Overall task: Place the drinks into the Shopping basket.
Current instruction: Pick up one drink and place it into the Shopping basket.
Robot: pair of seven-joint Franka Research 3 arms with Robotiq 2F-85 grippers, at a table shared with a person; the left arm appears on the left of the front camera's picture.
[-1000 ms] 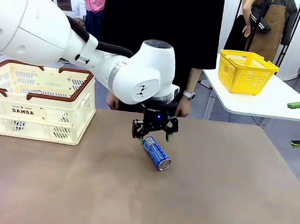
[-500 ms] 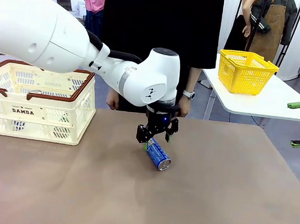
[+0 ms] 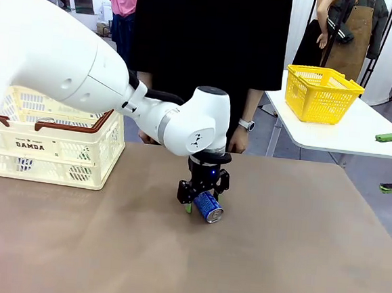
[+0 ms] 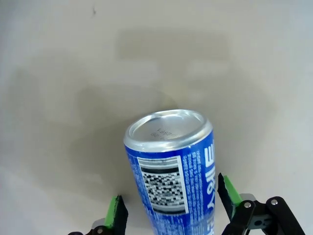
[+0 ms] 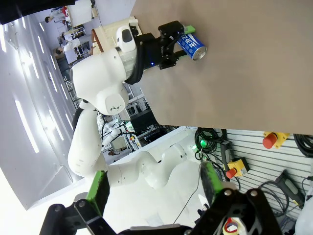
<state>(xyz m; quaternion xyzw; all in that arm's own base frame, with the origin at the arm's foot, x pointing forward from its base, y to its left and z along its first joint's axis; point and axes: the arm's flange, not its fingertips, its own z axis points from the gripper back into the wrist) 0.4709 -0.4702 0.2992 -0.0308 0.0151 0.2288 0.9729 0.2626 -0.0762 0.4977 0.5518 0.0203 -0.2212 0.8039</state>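
The broad brown table [image 3: 295, 263] carries the large cream-white slotted plastic Shopping basket [image 3: 53, 152] with brown rim at about nine o'clock from the table's middle. The white left arm reaches in over the middle, and its left gripper [image 3: 202, 202] sits low over a slim blue metal drink can [image 3: 207, 207] with white lettering and a silver top, which lies on its side near the table's centre, its top pointing toward five o'clock.

In the left wrist view the green pads [image 4: 116, 214] stand spread on either side of the can [image 4: 171, 166], apparently clear of it on both flanks. To do the grasp well, I judge the fingers should close squarely across the can's body, evenly from both sides, so it cannot roll away.

The right gripper [image 5: 154, 188] hangs off the table with its fingers spread, holding nothing.
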